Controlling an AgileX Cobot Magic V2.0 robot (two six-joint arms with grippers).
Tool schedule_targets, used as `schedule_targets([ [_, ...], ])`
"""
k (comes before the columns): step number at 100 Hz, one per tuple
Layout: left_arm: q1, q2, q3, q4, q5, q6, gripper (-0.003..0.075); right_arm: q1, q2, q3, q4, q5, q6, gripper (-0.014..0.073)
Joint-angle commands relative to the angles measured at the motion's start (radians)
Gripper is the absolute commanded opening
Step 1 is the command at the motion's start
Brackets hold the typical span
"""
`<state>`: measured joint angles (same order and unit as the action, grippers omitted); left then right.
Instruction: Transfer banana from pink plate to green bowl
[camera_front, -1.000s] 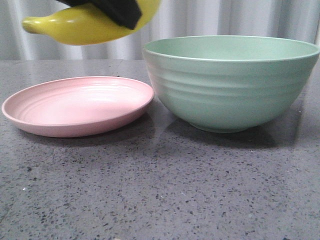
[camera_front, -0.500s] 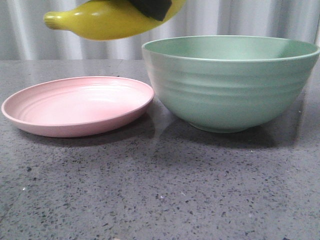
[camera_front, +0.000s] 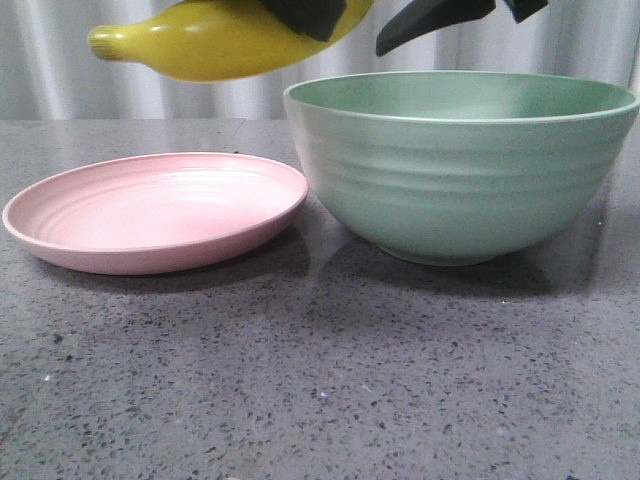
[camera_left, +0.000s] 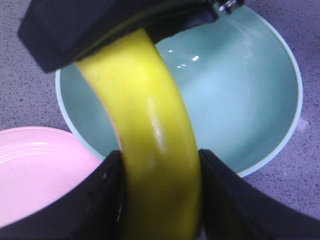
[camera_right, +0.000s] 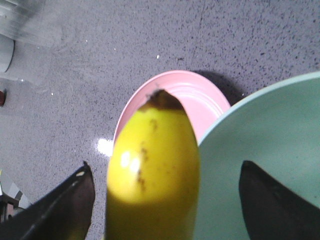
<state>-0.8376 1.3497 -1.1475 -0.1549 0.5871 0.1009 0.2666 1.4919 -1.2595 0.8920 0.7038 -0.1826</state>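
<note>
The left gripper (camera_left: 160, 200) jaws are clenching the banana (camera_front: 215, 40), holding it in the air above the pink plate (camera_front: 155, 210) and green bowl (camera_front: 465, 160) on the bench (camera_front: 320, 380); the right gripper (camera_right: 165, 200) jaws are standing spread either side of it

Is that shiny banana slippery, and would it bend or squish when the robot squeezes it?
Probably a bit slippery: the banana has glossy highlights. It looks stiff, keeping its curve with no dent between the left gripper fingers. It's curved and rounded, so it might rock once dropped in the green bowl.
</note>
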Motion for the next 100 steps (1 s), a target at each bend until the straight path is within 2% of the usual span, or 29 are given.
schedule_targets([
  [1, -0.008, -0.031, -0.039, -0.018, -0.04, -0.001, 0.0242, 0.002, -0.025, -0.037, 0.049, -0.02, -0.005, 0.049],
  [19, -0.008, -0.031, -0.039, -0.018, -0.019, -0.001, 0.0242, 0.002, -0.026, -0.037, 0.049, -0.02, -0.005, 0.0445],
  [26, -0.008, -0.031, -0.039, -0.018, -0.021, -0.001, 0.0242, 0.002, -0.026, -0.037, 0.049, -0.02, -0.005, 0.0397],
  [40, -0.008, -0.031, -0.039, -0.018, -0.037, 0.041, 0.0255, 0.002, -0.026, -0.037, 0.049, -0.02, -0.005, 0.0198],
  [47, -0.008, -0.031, -0.039, -0.018, -0.043, 0.045, 0.0293, 0.002, -0.026, -0.037, 0.049, -0.02, -0.005, 0.0109],
  [57, -0.008, -0.031, -0.039, -0.018, -0.062, 0.045, 0.0366, 0.002, -0.026, -0.037, 0.053, -0.016, -0.005, 0.0033],
  [80, -0.008, -0.031, -0.039, -0.018, -0.086, 0.045, 0.0388, -0.01, -0.026, -0.039, 0.113, -0.015, -0.005, 0.0008],
  [100, -0.007, -0.048, -0.041, -0.008, -0.129, 0.045, 0.0388, -0.107, -0.042, -0.058, 0.111, -0.011, -0.02, 0.0008],
])
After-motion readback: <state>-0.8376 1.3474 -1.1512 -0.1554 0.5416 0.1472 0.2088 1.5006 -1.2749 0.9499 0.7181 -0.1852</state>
